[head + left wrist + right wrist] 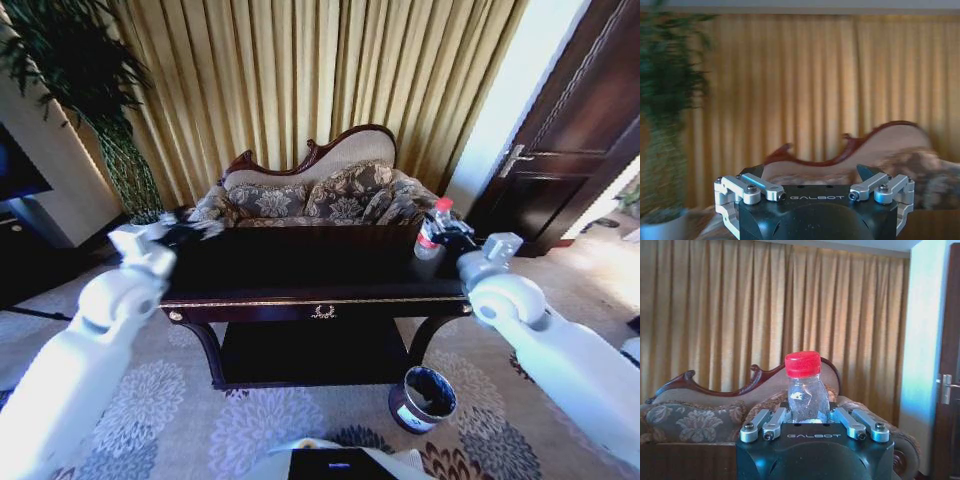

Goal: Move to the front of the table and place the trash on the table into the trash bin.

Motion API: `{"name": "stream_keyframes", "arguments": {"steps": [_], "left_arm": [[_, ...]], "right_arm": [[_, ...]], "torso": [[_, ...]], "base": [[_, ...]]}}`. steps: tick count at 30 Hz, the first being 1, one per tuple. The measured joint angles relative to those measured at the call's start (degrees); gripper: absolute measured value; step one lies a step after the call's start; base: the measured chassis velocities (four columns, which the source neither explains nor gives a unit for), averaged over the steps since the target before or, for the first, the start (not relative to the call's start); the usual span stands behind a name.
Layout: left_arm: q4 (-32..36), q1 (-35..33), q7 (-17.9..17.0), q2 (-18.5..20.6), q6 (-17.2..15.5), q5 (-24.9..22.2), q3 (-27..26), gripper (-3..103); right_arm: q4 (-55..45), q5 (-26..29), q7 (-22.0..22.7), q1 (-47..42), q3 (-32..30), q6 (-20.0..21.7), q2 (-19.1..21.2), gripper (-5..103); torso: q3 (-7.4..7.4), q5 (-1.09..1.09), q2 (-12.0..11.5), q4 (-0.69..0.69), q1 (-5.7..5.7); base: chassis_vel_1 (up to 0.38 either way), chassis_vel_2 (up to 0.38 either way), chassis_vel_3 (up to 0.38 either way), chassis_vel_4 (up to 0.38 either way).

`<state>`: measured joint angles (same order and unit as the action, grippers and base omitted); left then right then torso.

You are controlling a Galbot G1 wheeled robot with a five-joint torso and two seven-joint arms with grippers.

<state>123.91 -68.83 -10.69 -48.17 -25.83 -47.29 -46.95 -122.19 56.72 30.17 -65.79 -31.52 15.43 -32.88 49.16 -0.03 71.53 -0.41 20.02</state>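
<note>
Clamping bottle (804, 390) upright, right gripper (809, 420) hides its base; left gripper (810, 181) open, empty.

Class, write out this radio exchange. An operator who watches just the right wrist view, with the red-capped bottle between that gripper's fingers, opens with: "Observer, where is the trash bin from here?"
Observer: The trash bin stands on the carpet by the table's front right leg, lower than the right gripper.
Operator: Where on the table is my bottle?
Observer: The bottle is upright at the table's right end.
Operator: And the other arm?
Observer: The left gripper is open and empty, near the table's left end.
</note>
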Motion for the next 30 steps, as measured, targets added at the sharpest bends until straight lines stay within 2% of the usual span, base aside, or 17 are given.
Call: {"name": "stream_keyframes", "arguments": {"steps": [1,5,8,11,13,15,17,22,30], "left_arm": [[0.0,0.0,0.0,0.0,0.0,0.0,0.0,100],[3.2,-10.0,1.8,-3.7,0.6,-1.0,-10.0,100],[4.0,-12.1,2.0,-4.7,0.6,-1.1,-12.0,100],[5.4,-15.3,2.2,-5.9,0.6,-2.8,-15.6,100],[5.6,-15.6,2.2,-5.9,0.6,-3.2,-16.1,100],[6.1,-16.3,2.3,-5.3,0.6,-4.0,-17.1,100],[6.4,-16.5,2.3,-5.1,0.6,-4.2,-17.1,100],[7.3,-16.6,2.3,-5.4,0.0,-4.1,-16.6,100],[8.2,-17.9,2.4,-5.5,-0.2,-3.8,-16.5,100]], "right_arm": [[0.0,0.0,0.0,0.0,0.0,0.0,0.0,29],[-4.8,0.5,0.7,-7.0,-6.5,0.9,-1.7,29],[-7.3,0.5,0.7,-9.6,-8.6,1.3,-2.3,29],[-13.7,-0.9,0.5,-18.3,-13.6,2.2,-5.9,29],[-14.4,-1.4,0.4,-19.8,-14.3,2.2,-6.7,29],[-16.6,-3.8,-0.3,-25.0,-16.1,2.3,-9.9,29],[-17.6,-4.8,-0.7,-27.1,-16.7,2.3,-11.3,29],[-18.3,-6.0,-0.8,-28.3,-16.8,2.3,-12.2,29],[-18.8,-7.0,-1.0,-28.8,-16.5,2.2,-13.7,29]], "torso": [[0.00,0.00,0.0,0.00,0.00],[-0.01,0.01,0.0,-0.02,0.00],[-0.01,0.01,0.0,-0.03,0.00],[0.00,0.00,0.0,-0.01,0.00],[0.00,0.02,0.0,-0.02,0.00],[0.00,0.02,0.0,-0.04,0.00],[0.01,0.01,0.0,-0.05,0.00],[0.01,0.01,0.0,0.00,0.00],[0.01,0.01,0.0,-0.02,0.01]], "base": [[0.000,0.000,0.000,0.000],[0.000,0.000,0.000,0.000],[0.000,0.000,0.000,0.000],[0.000,0.000,0.000,0.000],[0.000,0.000,0.000,0.000],[0.000,0.000,0.000,0.000],[0.000,0.000,0.000,0.000],[0.031,-0.051,-0.042,0.040],[0.086,-0.082,-0.071,0.078]]}}
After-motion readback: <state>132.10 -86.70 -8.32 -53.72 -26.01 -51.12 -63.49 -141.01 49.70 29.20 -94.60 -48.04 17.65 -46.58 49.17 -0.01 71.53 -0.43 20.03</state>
